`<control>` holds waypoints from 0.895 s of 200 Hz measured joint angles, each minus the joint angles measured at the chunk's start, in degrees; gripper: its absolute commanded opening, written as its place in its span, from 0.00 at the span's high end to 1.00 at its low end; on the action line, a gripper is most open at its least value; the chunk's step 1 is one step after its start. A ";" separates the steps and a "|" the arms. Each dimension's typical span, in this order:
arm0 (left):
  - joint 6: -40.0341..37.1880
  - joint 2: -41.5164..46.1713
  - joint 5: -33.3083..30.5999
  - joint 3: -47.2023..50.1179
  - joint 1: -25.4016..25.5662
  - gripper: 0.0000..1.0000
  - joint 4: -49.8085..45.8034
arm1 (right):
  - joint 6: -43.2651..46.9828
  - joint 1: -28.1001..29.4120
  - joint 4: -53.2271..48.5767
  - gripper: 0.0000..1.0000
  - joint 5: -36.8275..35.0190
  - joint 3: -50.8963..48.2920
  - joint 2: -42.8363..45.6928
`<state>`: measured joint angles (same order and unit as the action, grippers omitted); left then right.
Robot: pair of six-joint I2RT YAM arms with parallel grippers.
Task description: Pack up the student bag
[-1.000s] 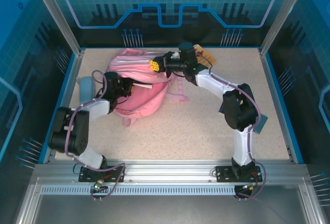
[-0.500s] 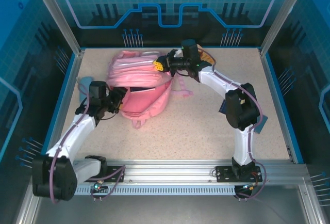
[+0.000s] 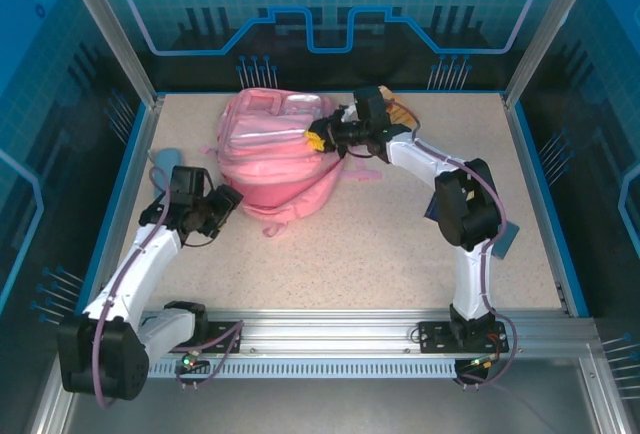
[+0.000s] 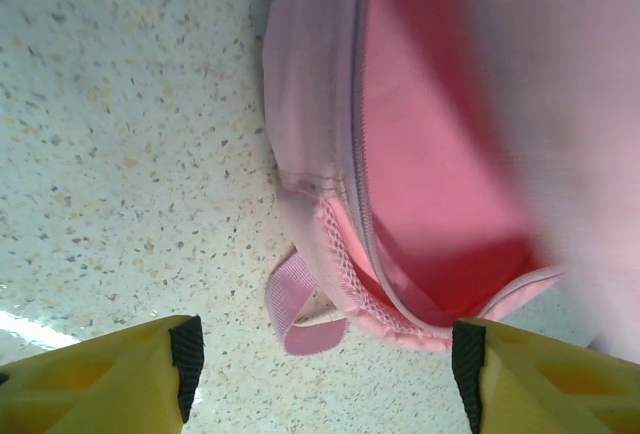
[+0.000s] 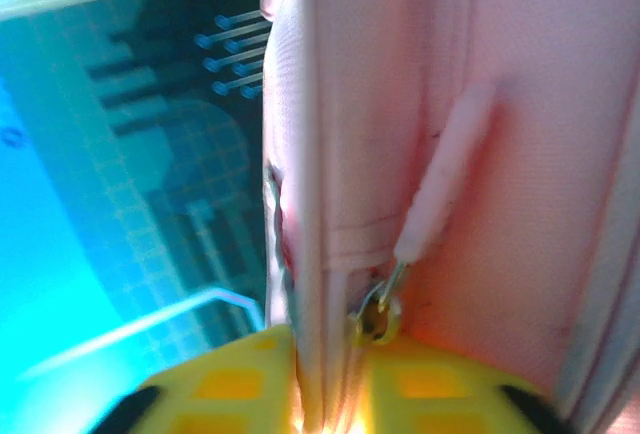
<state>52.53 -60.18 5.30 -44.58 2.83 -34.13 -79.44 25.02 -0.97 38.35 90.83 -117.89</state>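
The pink student bag (image 3: pixel 275 149) lies at the back left of the table, front pockets and pale stripe facing up. My right gripper (image 3: pixel 318 140) is shut on the bag's right edge; in the right wrist view the pink fabric seam (image 5: pixel 330 254) runs between the yellow fingers (image 5: pixel 230 384), with a metal zipper pull (image 5: pixel 378 316) right beside them. My left gripper (image 3: pixel 222 206) stands open just left of the bag's near corner, apart from it. In the left wrist view a pink strap loop (image 4: pixel 300 309) and the zipped bag edge (image 4: pixel 355 204) lie ahead of the open fingers (image 4: pixel 185 354).
A light-blue pencil case (image 3: pixel 165 164) lies by the left wall behind my left arm. A brown flat item (image 3: pixel 402 110) shows behind the right wrist. A dark flat item (image 3: pixel 500 234) lies by the right arm's elbow. Blue walls (image 3: pixel 535 184) border the speckled table (image 3: pixel 340 254).
The left gripper has come out of the bag's opening and pulled back toward the near left. The right gripper has lowered the bag's raised front panel over the opening.
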 measured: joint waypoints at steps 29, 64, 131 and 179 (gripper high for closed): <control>-5.05 -0.09 -2.51 -7.67 0.00 0.25 -3.15 | 17.70 0.04 -15.82 0.33 -6.73 0.37 0.87; -9.29 -0.31 -3.61 -11.23 0.00 0.17 -4.15 | 30.53 -1.97 -26.49 0.32 -18.47 -0.76 4.98; -12.17 -1.49 -1.79 -11.26 0.00 0.05 -3.56 | 40.50 -15.80 -32.00 0.33 -34.51 11.39 -1.25; -12.26 -1.64 -0.09 -11.26 0.00 0.04 -2.82 | 44.50 -17.46 -31.76 0.38 -35.95 27.98 -15.98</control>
<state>40.27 -61.82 5.21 -55.83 2.83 -36.95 -34.94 7.55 -32.73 2.39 118.80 -133.86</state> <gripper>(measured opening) 0.957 0.630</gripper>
